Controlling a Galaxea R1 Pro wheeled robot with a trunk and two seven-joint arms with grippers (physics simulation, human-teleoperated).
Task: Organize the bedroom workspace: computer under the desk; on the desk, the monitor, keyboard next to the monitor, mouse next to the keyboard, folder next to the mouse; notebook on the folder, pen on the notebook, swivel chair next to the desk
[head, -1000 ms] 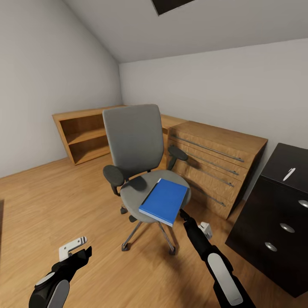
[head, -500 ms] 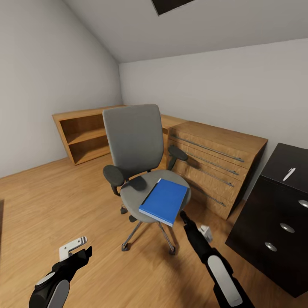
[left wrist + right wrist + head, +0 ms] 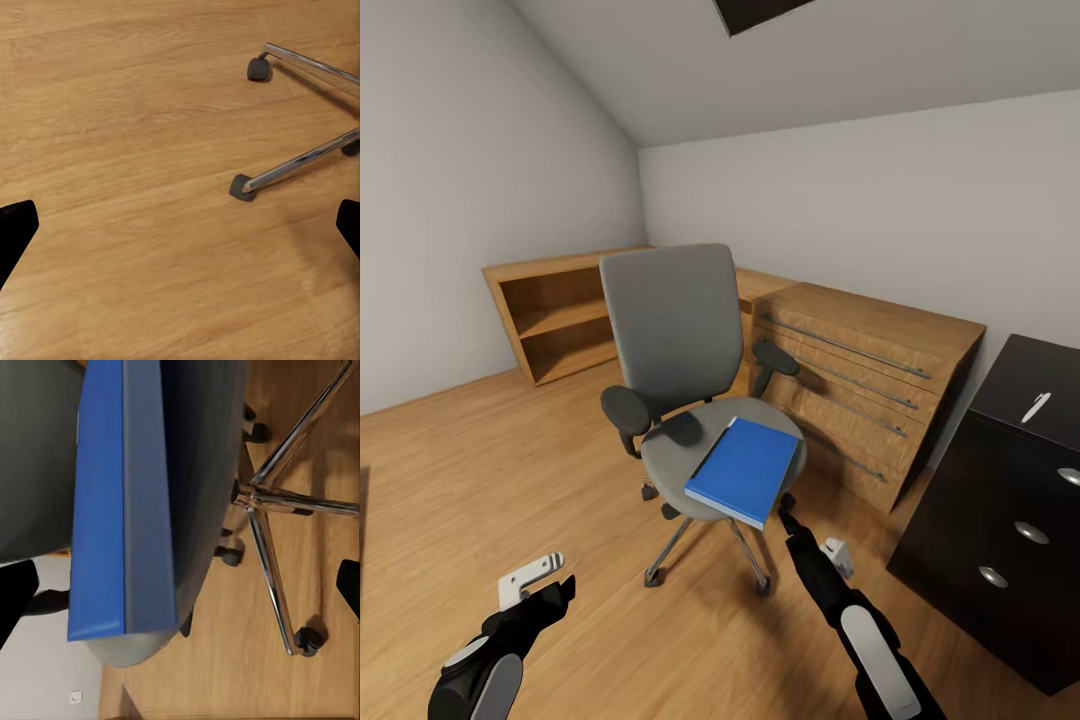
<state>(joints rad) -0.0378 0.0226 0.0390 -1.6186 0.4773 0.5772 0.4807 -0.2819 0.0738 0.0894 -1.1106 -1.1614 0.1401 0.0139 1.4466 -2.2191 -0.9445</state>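
On the grey seat of the swivel chair (image 3: 690,400), the blue folder (image 3: 744,470) is lying flat, its near edge jutting slightly past the seat's front rim, which is probably what makes it reachable from this side. Just beside that overhanging edge, the right gripper (image 3: 788,512) is pointing up at the folder from a little below, not touching it. Its wrist camera is looking along the folder's spine (image 3: 120,510) with both dark fingertips (image 3: 15,592) sitting at the frame's far edges, so the fingers are spread wide apart and holding nothing. That angle suggests a pinch across the folder's thin edge is being lined up.

Low over the wood plank floor (image 3: 480,470), the left gripper (image 3: 545,585) is hanging idle, fingers likewise wide apart and empty; its camera is seeing the chair's chrome legs and castors (image 3: 241,187).

Off to the right, the black desk (image 3: 1020,480) with its silver-knobbed drawers is standing near the chair, a white pen (image 3: 1036,406) resting on its top. A light wooden dresser (image 3: 860,370) is standing behind the chair.
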